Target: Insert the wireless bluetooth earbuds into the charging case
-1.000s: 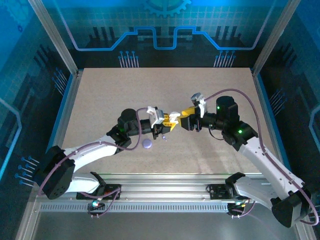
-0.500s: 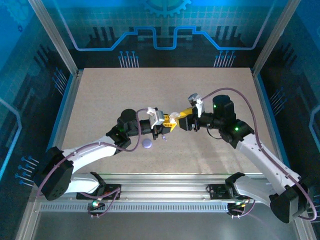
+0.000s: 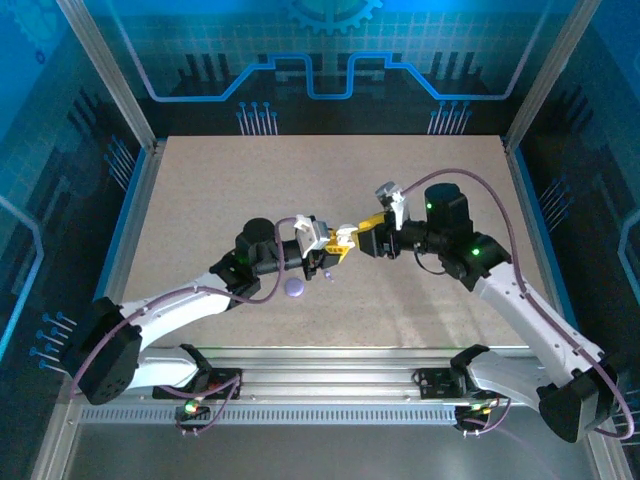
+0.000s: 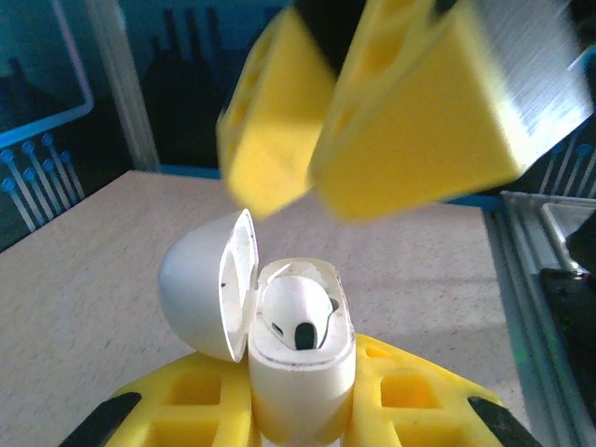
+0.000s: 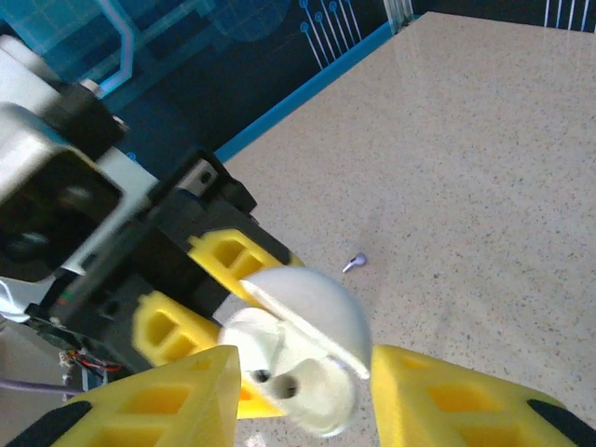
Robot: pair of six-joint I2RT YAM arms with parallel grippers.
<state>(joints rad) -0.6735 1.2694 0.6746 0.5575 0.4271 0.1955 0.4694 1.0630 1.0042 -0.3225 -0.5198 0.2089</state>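
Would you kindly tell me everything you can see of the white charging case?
The charging case is a small, glossy white pod that looks like plastic. Its domed lid is swung open to one side on a hinge. One white earbud sits in the body; whether a second lies beside it I cannot tell. The left gripper clamps the case at its base, off the table. The right gripper hovers just over the opening, jaws apart, apparently not touching it.

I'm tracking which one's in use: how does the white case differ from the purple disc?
The white case is clamped in the left pincer, lid open, an earbud seated inside; the purple disc lies loose on the table, showing no opening. Both are small and round.
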